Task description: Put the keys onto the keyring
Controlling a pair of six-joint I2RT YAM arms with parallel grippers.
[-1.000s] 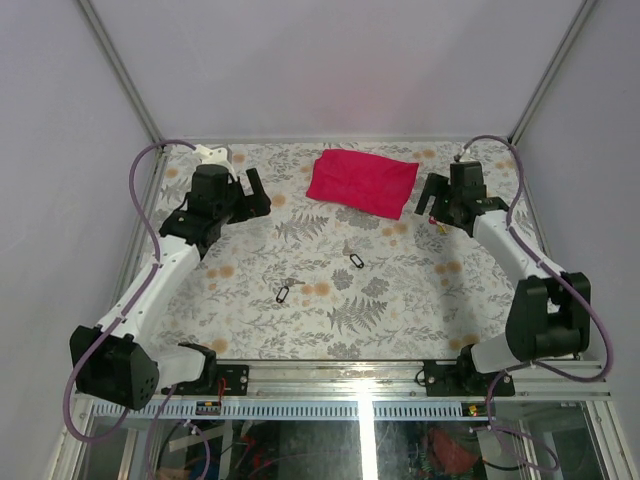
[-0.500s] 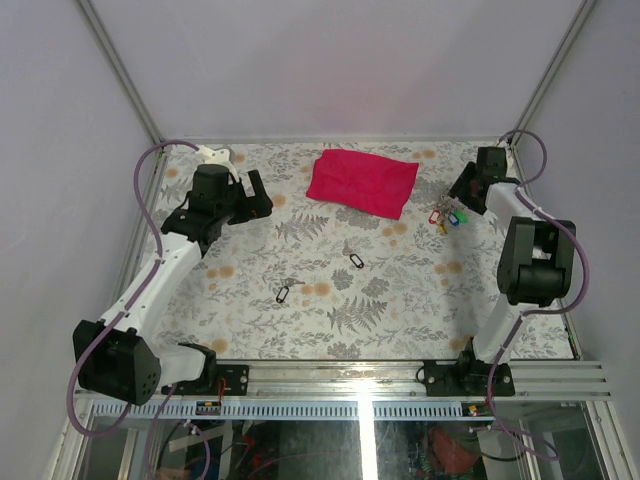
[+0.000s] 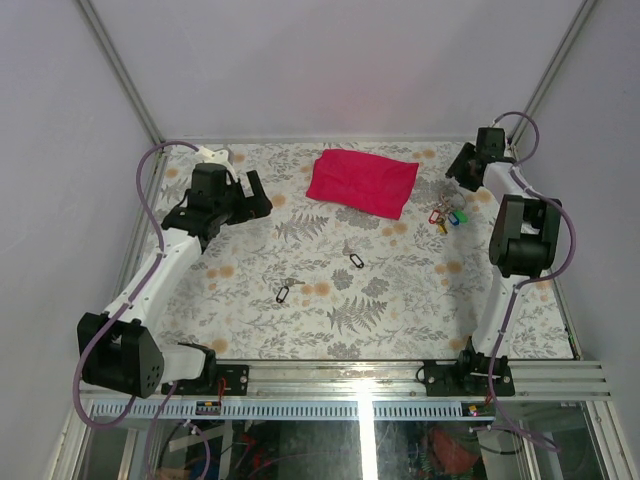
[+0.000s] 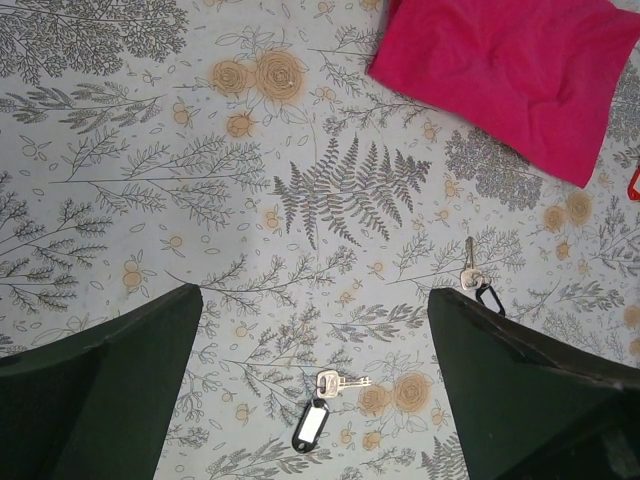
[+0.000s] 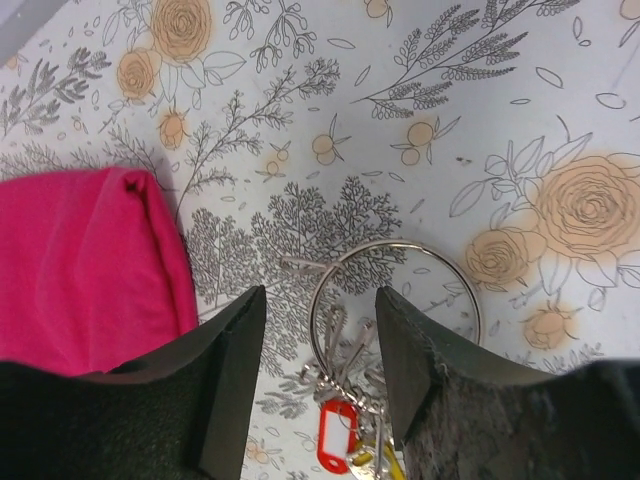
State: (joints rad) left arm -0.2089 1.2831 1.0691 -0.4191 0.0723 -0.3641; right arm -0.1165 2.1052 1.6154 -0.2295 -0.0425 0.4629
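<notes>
A thin silver keyring [image 5: 470, 300] lies flat on the floral table with a bunch of keys [image 5: 345, 365] on it, red tag [image 5: 335, 440] and yellow tag showing. In the top view this bunch [image 3: 445, 217] lies at the right. My right gripper [image 5: 320, 300] is open and empty just above the ring; in the top view it [image 3: 462, 168] is near the far right corner. Two loose keys with black tags lie mid-table [image 3: 355, 258] [image 3: 283, 293]. My left gripper [image 4: 312, 320] is open and empty above the back left of the table, away from both keys.
A red cloth [image 3: 362, 182] lies at the back centre of the table; it also shows in the left wrist view [image 4: 510, 60] and the right wrist view [image 5: 80, 270]. Enclosure walls and frame posts stand close behind both grippers.
My right gripper has come down to the ring of the tagged key bunch and is closing. The left arm has hardly moved.
</notes>
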